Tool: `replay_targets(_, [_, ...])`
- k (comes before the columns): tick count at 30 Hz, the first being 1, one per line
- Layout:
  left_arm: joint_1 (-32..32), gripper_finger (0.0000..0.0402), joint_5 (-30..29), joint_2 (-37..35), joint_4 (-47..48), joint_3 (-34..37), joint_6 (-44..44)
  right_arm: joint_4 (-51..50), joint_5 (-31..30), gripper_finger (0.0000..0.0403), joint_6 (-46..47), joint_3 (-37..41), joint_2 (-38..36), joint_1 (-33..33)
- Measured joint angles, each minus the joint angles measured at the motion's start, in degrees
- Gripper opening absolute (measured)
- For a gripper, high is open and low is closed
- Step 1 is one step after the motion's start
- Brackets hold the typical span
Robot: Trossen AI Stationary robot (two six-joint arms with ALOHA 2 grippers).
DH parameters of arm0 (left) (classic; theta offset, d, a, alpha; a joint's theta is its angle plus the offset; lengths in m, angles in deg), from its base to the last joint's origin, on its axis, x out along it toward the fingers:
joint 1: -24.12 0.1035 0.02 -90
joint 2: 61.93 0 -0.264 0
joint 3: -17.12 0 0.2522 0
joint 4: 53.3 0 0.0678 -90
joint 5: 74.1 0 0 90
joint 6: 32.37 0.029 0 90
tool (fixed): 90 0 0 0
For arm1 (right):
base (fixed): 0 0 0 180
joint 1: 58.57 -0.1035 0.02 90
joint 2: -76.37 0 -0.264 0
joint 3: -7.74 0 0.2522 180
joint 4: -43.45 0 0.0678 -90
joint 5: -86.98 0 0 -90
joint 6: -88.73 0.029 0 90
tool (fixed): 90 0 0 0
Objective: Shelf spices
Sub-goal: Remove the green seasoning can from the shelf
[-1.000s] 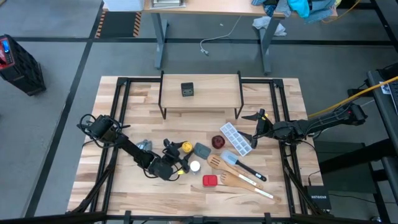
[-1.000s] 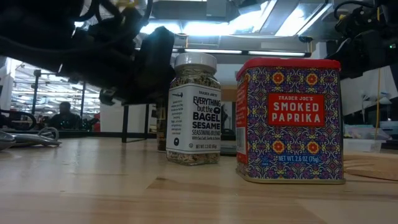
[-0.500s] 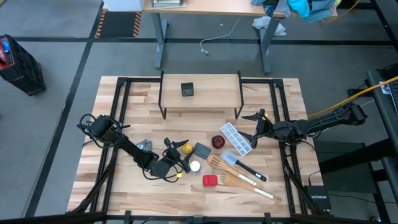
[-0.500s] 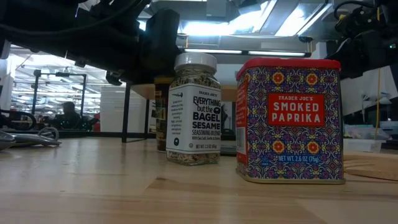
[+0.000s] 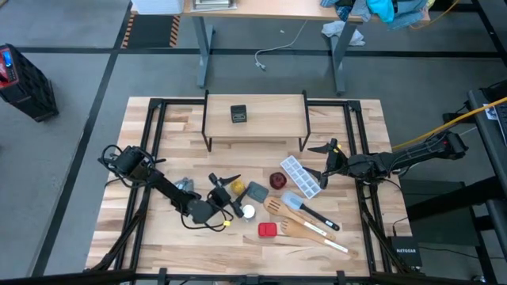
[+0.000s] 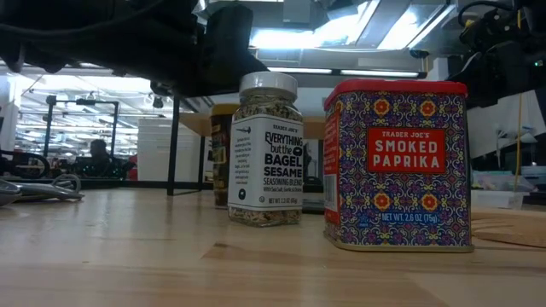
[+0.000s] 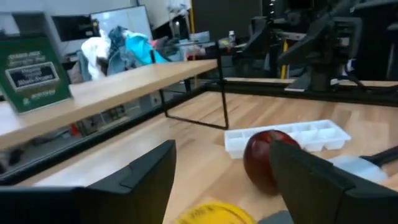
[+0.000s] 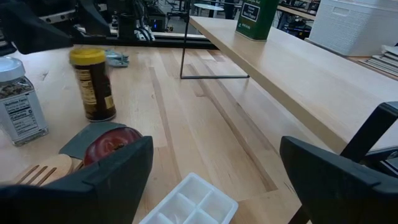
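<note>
Now left gripper (image 5: 228, 188) jaws open, empty.

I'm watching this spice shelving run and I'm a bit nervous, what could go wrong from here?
1. The left gripper hangs open right above the yellow-lidded jar, with the white-capped jar close beside it. A finger coming down on the lid could tip the jar, or the arm could bump its neighbour.
2. The dark tin already stands on the shelf, so a careless placement might knock it.

Dark tin (image 5: 238, 114) on the shelf (image 5: 273, 123) — yellow-lidded jar (image 5: 236, 187), white-capped jar (image 5: 248, 211), red tin (image 5: 267, 229) upright on the table.
</note>
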Motion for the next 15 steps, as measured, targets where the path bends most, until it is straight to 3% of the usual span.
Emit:
replay_targets(8, [0.0, 0.026, 0.45, 0.0, -12.41, 0.0, 15.82, -0.02, 0.0, 0.0356, 0.0, 0.0, 0.0, -0.01])
replay_targets(12, [0.0, 0.0308, 1.63, 0.0, -22.17, 0.0, 26.48, -0.02, 0.0, 0.0356, 0.0, 0.0, 0.0, 0.0])
replay_targets(15, [0.0, 0.0356, 2.97, -0.6, -23.12, 0.0, 30.83, 0.0, -0.01, 0.0356, 0.0, 0.0, -0.01, -0.01])
